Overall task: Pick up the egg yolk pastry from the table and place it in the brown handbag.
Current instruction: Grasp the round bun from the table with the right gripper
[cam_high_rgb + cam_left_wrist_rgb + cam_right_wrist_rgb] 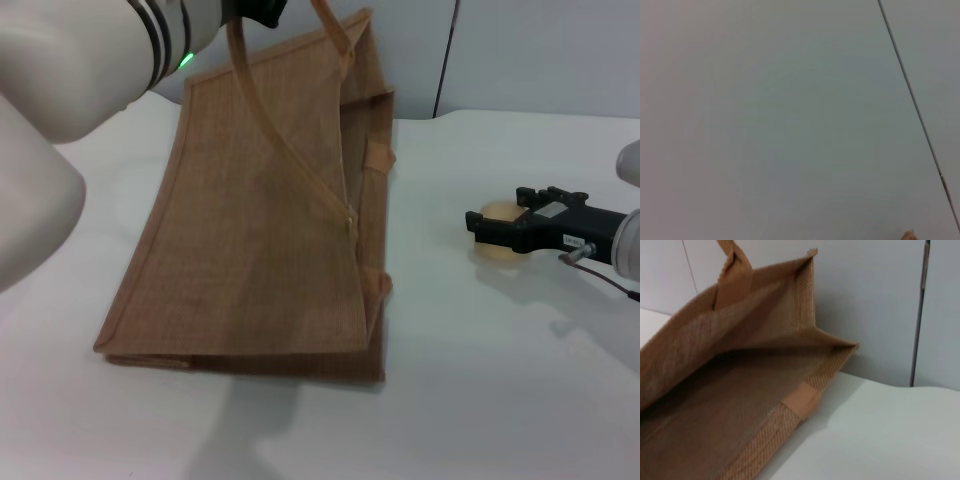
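The brown handbag [260,220] lies on the white table [480,380] with its mouth turned toward the right. One handle [275,130] is pulled up taut to my left gripper [262,10] at the top edge, which holds the mouth open. The right wrist view looks into the open bag [740,390]. The egg yolk pastry [498,210] is to the right of the bag, at table level. My right gripper [490,232] is at the pastry, and its black tip covers the pastry's middle. It is open and does not grip the pastry yet.
A grey wall with a vertical panel seam [445,60] stands behind the table. The left wrist view shows only that wall [790,120] and a scrap of tan handle [910,235]. Bare tabletop lies between the bag and the pastry.
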